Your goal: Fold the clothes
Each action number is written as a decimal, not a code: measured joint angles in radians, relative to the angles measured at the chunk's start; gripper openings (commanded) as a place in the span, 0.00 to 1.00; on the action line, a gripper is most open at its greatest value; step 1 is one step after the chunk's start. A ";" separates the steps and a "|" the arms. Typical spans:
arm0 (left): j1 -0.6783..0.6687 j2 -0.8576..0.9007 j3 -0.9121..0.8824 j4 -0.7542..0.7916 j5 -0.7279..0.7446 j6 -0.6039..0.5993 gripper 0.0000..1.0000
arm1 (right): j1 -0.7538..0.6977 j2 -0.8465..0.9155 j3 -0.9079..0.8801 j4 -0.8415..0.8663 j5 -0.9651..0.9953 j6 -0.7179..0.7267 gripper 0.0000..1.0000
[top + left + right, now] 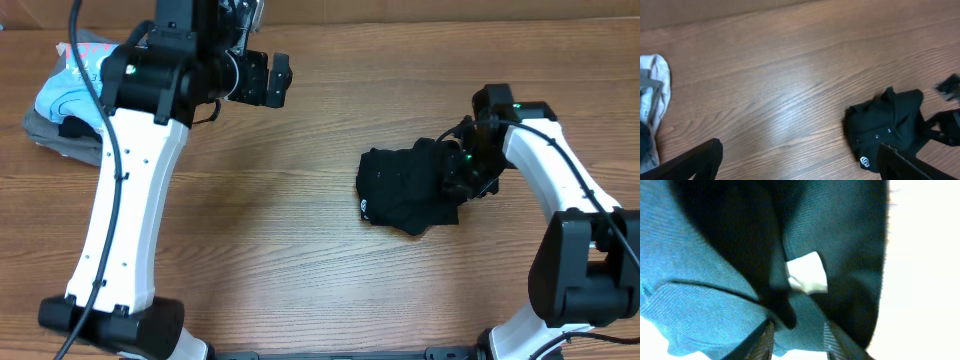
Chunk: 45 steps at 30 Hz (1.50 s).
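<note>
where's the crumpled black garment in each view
Overhead: the crumpled black fabric garment lies right of centre.
Left wrist: lower right of the picture.
Right wrist: close up, it fills most of the frame.
Shared landmark: its small white logo sits at the garment's lower left edge in the overhead and left wrist views. The right wrist view shows only a white tag, which may be a different mark.

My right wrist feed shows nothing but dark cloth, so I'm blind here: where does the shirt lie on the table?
Observer: The shirt is a bunched heap right of centre; the right gripper is at its right edge.
Operator: And the left arm?
Observer: The left gripper is open, near the far side, well apart from the shirt.
Operator: Anything else out there?
Observer: A pile of other clothes lies at the far left corner.
</note>
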 measured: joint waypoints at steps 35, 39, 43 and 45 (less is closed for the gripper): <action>-0.498 0.450 0.000 0.317 0.130 0.003 1.00 | -0.304 -0.004 0.228 -0.029 -0.060 0.064 1.00; -0.531 0.488 0.000 0.355 0.130 0.003 1.00 | -0.304 -0.004 0.228 -0.030 -0.060 0.067 1.00; -0.551 0.544 0.000 0.360 0.137 0.003 1.00 | -0.304 -0.004 0.228 -0.029 -0.060 0.067 1.00; -0.553 0.577 0.000 0.357 0.141 0.003 1.00 | -0.304 -0.004 0.228 -0.029 -0.060 0.067 1.00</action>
